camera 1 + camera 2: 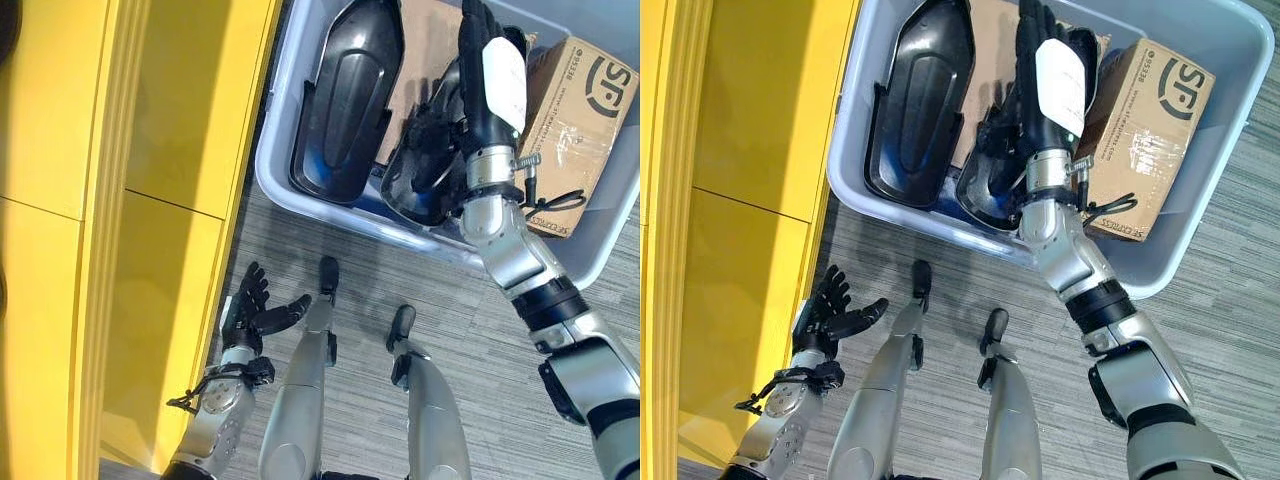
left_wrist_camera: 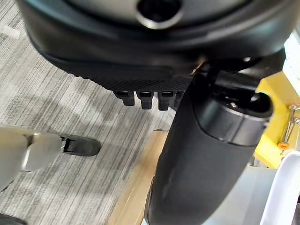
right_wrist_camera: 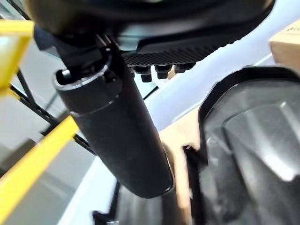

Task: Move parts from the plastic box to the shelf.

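Right hand (image 1: 1048, 70), fingers straight, reaches into the plastic box (image 1: 1200, 60) over a black part (image 1: 992, 180), apparently to grasp it; left hand (image 1: 825, 312) hangs spread by the yellow shelf (image 1: 760, 150).

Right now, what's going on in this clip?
The robot stands over a grey plastic box on the floor beside a yellow shelf. Its right hand reaches into the box with fingers straight, above a black part, holding nothing yet. Another black part and a cardboard box also lie inside. The left hand hangs open and idle near the shelf. No part has been lifted out at this point.
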You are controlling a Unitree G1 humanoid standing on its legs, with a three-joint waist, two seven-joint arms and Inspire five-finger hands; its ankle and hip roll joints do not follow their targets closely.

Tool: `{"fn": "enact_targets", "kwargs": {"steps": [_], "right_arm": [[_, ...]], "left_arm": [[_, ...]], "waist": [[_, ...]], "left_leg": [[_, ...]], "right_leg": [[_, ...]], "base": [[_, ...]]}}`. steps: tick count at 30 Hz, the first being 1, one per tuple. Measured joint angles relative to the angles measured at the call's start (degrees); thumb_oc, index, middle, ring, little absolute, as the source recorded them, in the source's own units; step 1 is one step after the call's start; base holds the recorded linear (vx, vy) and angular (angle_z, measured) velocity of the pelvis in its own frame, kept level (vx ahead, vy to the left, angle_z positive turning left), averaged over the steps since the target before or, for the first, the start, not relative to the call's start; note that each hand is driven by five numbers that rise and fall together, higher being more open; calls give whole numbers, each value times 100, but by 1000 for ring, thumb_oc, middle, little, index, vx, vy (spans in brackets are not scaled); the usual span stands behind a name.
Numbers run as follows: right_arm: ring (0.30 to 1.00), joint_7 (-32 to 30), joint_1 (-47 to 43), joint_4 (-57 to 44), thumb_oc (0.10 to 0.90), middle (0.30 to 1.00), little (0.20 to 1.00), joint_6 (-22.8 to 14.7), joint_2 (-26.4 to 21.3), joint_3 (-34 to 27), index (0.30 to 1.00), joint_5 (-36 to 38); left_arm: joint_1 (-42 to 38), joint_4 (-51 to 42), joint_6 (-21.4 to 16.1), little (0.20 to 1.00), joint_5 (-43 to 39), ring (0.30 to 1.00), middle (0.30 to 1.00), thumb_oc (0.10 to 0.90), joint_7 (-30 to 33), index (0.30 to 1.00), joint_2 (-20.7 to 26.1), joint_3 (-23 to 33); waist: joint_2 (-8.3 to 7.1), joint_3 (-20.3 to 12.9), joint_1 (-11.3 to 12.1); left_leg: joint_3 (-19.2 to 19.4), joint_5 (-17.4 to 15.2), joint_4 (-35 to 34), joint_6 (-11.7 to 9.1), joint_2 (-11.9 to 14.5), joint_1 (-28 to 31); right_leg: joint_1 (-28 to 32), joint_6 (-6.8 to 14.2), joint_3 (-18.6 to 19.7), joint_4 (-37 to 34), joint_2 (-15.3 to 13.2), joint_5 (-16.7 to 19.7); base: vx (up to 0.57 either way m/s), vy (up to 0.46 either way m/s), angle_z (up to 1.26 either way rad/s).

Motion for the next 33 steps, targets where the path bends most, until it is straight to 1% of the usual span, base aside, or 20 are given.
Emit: {"fn": "enact_targets", "kwargs": {"steps": [2, 7, 9, 14, 16, 21, 24, 29, 33], "right_arm": [[1000, 2, 356, -256, 900, 1000, 1000, -7, 139, -24, 1000, -104], [1000, 7, 811, -278, 900, 1000, 1000, -3, 332, -148, 1000, -90], [1000, 6, 894, -274, 900, 1000, 1000, -10, 401, -153, 1000, -88], [1000, 6, 967, -193, 900, 1000, 1000, -60, 503, -170, 1000, 226], [1000, 4, 925, -20, 900, 1000, 1000, -122, 621, -195, 1000, 414], [1000, 2, 810, 498, 900, 1000, 1000, -204, 644, -197, 1000, 772], [1000, 3, 489, 1039, 900, 1000, 1000, -272, 648, -186, 1000, 1196], [1000, -5, 70, 1356, 900, 1000, 1000, -338, 665, -197, 1000, 1613], [1000, -14, -378, 1906, 900, 1000, 1000, -464, 675, -188, 1000, 1962]], "left_arm": [[9, -13, 6, 1000, 29, 1000, 1000, 900, 13, 1000, 0, 48], [13, -38, 25, 1000, 35, 1000, 1000, 900, 14, 1000, -14, 75], [14, -38, 41, 1000, 35, 1000, 1000, 900, 15, 1000, -14, 77], [16, -65, 48, 1000, 35, 1000, 1000, 900, 19, 1000, -17, 75], [15, -72, 47, 1000, 35, 1000, 1000, 900, 20, 1000, -17, 79], [38, -71, 47, 1000, 34, 1000, 1000, 900, 16, 1000, -15, 77], [82, -72, 44, 1000, 30, 1000, 1000, 900, 4, 1000, -14, 73], [164, -71, 44, 1000, 17, 1000, 1000, 900, -2, 1000, -13, 70], [168, -70, 42, 1000, 0, 1000, 1000, 900, -19, 1000, -9, 51]], "waist": [[-2, 1, -58], [-5, 2, -181], [-6, 2, -236], [-13, 2, -244], [-14, 2, -239], [-15, 2, -215], [-14, 1, -205], [-14, 1, -180], [-14, 1, -108]], "left_leg": [[2, 0, 0, 0, -2, -1], [8, 0, 0, 0, 5, -9], [13, 0, 0, 1, 7, -31], [16, 1, 12, 2, 14, -93], [14, 1, 14, 2, 14, -92], [12, 8, 31, 12, 12, -91], [9, 10, 56, 13, 14, -94], [7, 12, 69, 12, 13, -102], [8, 12, 72, 11, 13, -115]], "right_leg": [[-1, 0, 1, 3, -1, 0], [-29, -1, 23, 25, 2, 1], [-60, -1, 31, 36, 2, 1], [-121, -3, 37, 51, 8, 2], [-122, -3, 38, 55, 9, 2], [-122, -2, 36, 88, 4, 2], [-129, -3, 36, 123, 3, 1], [-139, -4, 36, 140, -1, 1], [-156, -7, 39, 146, -3, -1]], "base": [[0, 0, 0], [2, 0, -1], [0, 0, 0], [0, 0, 0], [0, 0, 0], [0, 0, 0], [0, 0, 0], [0, 0, 0], [0, 0, 0]]}}
